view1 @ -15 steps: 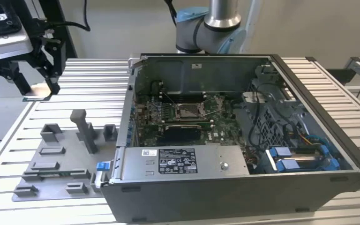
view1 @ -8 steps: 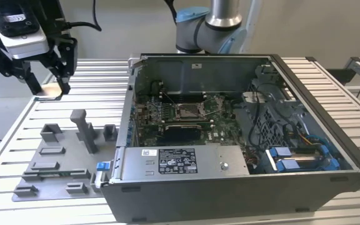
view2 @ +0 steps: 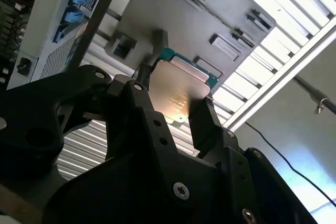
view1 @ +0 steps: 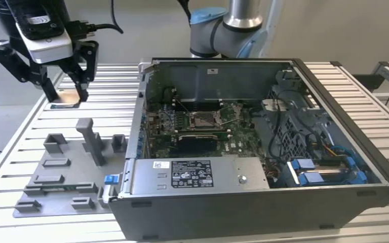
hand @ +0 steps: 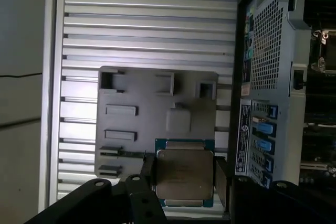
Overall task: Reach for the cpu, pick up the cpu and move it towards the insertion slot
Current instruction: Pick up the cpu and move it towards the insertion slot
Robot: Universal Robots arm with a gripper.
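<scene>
End effector (view1: 65, 97): closed on the cpu (view1: 63, 105), pinching two opposite edges between black fingertips (hand: 148, 174). Held flat over the slatted worktop (view1: 100, 109), on the exterior view's left of the open computer case (view1: 262, 202), well apart from the insertion slot (view1: 205, 119). Above the grey fixture plate (hand: 131, 93) in both wrist views.

Risks, as judged: only a thin edge grip, so could twist or slip out on a quick swing. Could clip the case wall going over. Could arrive tilted or turned and foul the socket frame or its wire lever.

Looks thin and square: silvery plate catching tan glare, teal edging at the corners.
</scene>
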